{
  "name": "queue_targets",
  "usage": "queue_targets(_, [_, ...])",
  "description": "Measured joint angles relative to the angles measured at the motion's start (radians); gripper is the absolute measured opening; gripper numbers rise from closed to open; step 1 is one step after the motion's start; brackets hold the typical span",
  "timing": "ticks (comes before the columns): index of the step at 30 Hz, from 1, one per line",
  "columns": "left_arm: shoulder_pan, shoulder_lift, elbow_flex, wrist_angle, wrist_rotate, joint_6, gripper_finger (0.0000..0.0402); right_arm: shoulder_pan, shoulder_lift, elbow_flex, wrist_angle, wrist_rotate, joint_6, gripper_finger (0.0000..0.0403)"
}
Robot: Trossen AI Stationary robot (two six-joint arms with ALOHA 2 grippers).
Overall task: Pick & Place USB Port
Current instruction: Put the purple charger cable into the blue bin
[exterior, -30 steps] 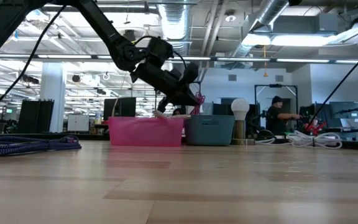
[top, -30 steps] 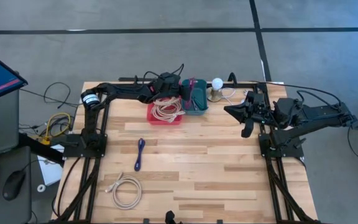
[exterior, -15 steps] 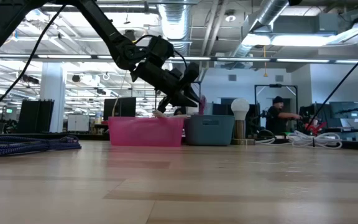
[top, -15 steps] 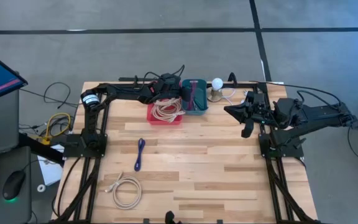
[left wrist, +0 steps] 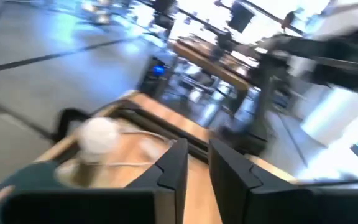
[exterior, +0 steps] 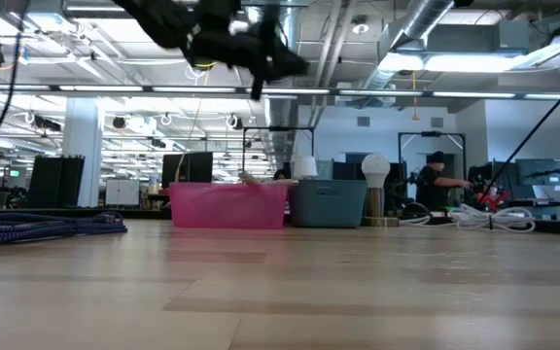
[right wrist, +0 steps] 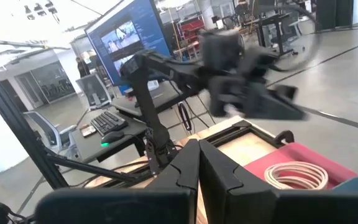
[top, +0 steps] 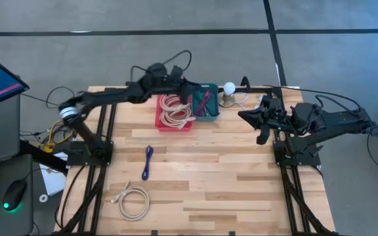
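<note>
Entry: place step, tail end. The left gripper [left wrist: 197,150] hangs high over the two bins at the far edge of the table [top: 241,183]. Its wrist view shows the fingers [left wrist: 174,167] a little parted with nothing between them, so I log it as released and empty. The right gripper [right wrist: 197,163] is clenched on nothing and waits near the right edge of the table.

Task item: a purplish USB cable [top: 204,101] lies inside the teal bin [top: 213,113]. I judge that placement done, with the left arm clear above the bin. I cannot tell from here what plug it has.

Next move, as I judge it: swing the left arm toward the near side of the table and come down on the blue cable [top: 147,162], which lies loose and well apart from the bins. It is thin and flat on the wood, so the fingers need to open wider and straddle it across its length. After it, the pale coil [top: 133,200] near the front left corner.

Count:
- Bins: two, the red bin [top: 164,125] and the teal one, touching side by side.
- Cables in bins: more than two, beige coils [top: 176,111] in the red and the purplish one plus a dark one in the teal.
- Cables loose on the table: two, blue and pale.
- Light bulb [top: 229,87]: one, upright just beside the teal bin.
- Arms: two.
</note>
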Motion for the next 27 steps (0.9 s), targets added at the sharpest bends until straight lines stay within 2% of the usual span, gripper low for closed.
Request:
queue_targets(3, [-0.024,-0.116,0.000,-0.130,0.037,0.047,0.0051,0.000,-0.007,0.000,-0.001,0.000,-0.001,0.0000])
queue_targets(11, [-0.147,-0.430,0.000,-0.593,0.022,0.132,0.0022,0.000,-0.012,0.000,-0.002,-0.008,-0.001,0.0000])
queue_targets(13, [-0.191,-0.493,0.000,-0.684,-0.029,0.130,0.0015,0.000,-0.012,0.000,-0.002,-0.008,-0.001,0.0000])
queue_targets(16, [-0.264,-0.560,0.000,-0.817,-0.177,0.096,0.0006,0.000,-0.012,0.000,-0.002,-0.008,-0.001,0.0000])
queue_targets(21, [-0.407,-0.605,-0.001,-1.050,-0.441,-0.086,0.0006,0.000,-0.012,0.000,-0.003,-0.008,-0.001,0.0000])
queue_targets(23, [-0.467,-0.605,-0.001,-1.122,-0.499,-0.167,0.0005,0.000,-0.012,0.000,-0.005,-0.008,-0.001,0.0000])
queue_targets(27, [-0.553,-0.592,-0.002,-1.227,-0.525,-0.338,0.0005,0.000,-0.012,0.000,-0.005,-0.008,-0.001,0.0000])
